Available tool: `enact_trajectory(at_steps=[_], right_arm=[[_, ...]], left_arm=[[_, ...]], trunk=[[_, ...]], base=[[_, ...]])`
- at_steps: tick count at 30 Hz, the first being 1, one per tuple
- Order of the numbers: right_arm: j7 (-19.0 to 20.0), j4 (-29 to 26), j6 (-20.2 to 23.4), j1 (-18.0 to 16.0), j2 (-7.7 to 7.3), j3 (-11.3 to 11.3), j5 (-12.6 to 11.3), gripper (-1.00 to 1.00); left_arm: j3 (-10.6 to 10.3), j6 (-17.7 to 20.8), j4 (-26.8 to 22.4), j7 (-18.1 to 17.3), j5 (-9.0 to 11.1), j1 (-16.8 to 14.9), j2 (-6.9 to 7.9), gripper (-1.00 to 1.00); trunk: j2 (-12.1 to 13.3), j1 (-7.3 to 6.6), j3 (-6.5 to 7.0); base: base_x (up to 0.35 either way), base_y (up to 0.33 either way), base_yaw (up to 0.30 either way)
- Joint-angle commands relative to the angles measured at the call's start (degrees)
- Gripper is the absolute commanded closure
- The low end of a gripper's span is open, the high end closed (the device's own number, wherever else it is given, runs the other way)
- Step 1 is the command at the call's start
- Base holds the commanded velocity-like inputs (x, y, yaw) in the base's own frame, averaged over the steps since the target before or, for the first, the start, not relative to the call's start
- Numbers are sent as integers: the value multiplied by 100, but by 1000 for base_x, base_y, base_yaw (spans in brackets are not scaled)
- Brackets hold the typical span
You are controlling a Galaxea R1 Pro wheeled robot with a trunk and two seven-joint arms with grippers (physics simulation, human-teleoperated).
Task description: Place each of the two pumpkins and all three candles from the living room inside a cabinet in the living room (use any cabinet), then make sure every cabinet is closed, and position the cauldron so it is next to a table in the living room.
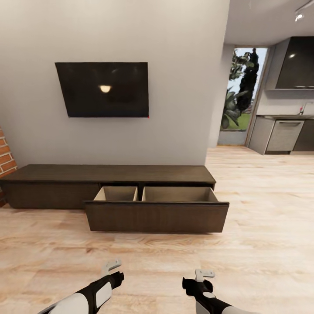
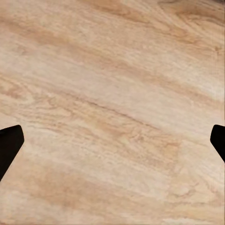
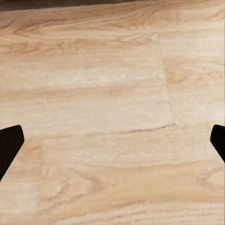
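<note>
Head view: the long, low dark-brown wooden cabinet [image 1: 109, 181] stands against the grey wall at 12 o'clock from the robot. Its wide flat drawer [image 1: 157, 209] is pulled out over the floor, showing two pale tan compartments; what lies inside them cannot be told from this angle. A black rectangular wall-mounted television [image 1: 102, 89] hangs above the cabinet. A strip of red-brick fireplace [image 1: 5, 157] shows at 9 o'clock, and a grey kitchen counter [image 1: 283, 133] beside a glazed doorway lies at 2 o'clock. Bare light wood-plank floor [image 1: 157, 257] separates the robot from the drawer front, with nothing in between. The left gripper [image 1: 111, 266] and right gripper [image 1: 204, 274] hang low over the planks, apart from the cabinet. In both wrist views the dark fingertips [image 2: 10, 143] [image 3: 10, 143] sit at opposite edges, spread wide, gripping nothing.
</note>
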Motion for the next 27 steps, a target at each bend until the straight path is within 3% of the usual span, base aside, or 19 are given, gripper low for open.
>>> enact_trajectory(at_steps=[1,9,27], right_arm=[[-13,10,-22,-7,4,49,-45,-100],[-12,12,-22,0,6,49,-45,-100],[-14,10,-22,25,17,49,-45,-100]], left_arm=[[48,-12,1,18,-60,-3,-2,-100],[48,-12,4,15,-69,-3,-2,-100],[46,-11,6,15,-69,-3,-2,-100]], trunk=[[-44,25,-24],[-365,201,-156],[-966,530,-443]], base=[[318,145,-36],[318,164,-123],[311,202,-6]])
